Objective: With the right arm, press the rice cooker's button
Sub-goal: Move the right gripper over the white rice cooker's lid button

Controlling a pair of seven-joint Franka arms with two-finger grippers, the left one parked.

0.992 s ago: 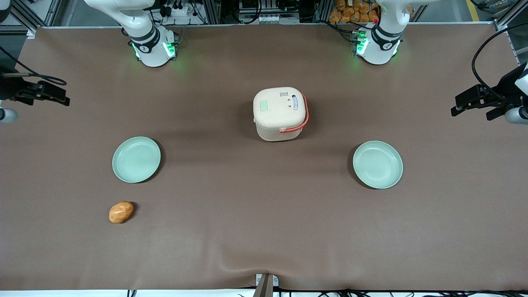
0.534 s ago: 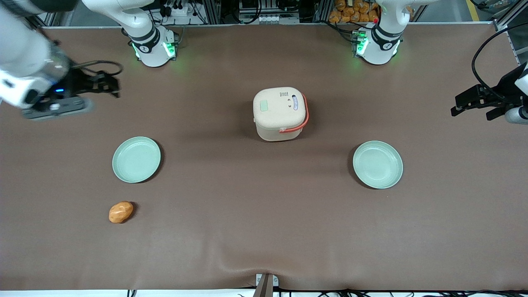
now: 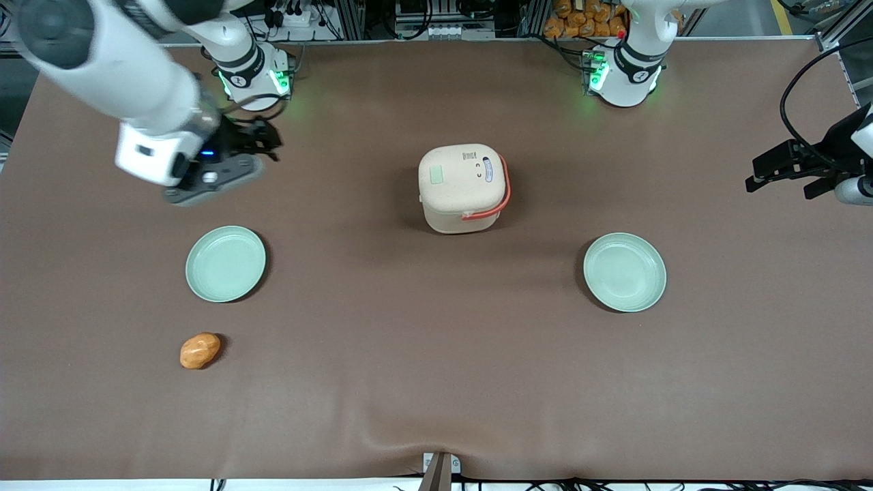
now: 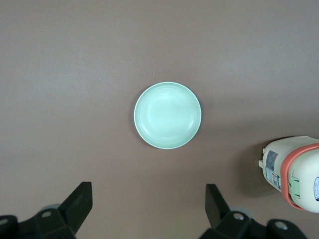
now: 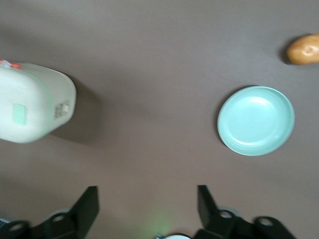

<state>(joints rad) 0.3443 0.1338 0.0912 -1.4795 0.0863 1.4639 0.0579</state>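
Note:
The cream speckled rice cooker [image 3: 464,187] with a red-orange handle stands closed in the middle of the brown table, lid shut, a pale green patch on its lid. It also shows in the right wrist view [image 5: 35,102] and the left wrist view [image 4: 294,172]. My right arm [image 3: 129,75] reaches in over the working arm's end of the table. Its black gripper [image 3: 262,140] hangs high above the table, well apart from the cooker, farther from the front camera than the nearby green plate. In the right wrist view the gripper [image 5: 148,204] is open and empty.
A pale green plate [image 3: 226,264] lies toward the working arm's end, with an orange bread roll [image 3: 200,350] nearer the front camera. A second green plate [image 3: 625,272] lies toward the parked arm's end. The two arm bases [image 3: 252,78] stand at the table's back edge.
My right arm has swung in from the table's end toward the middle, carrying the gripper closer to the rice cooker. The cooker, plates and roll have not moved.

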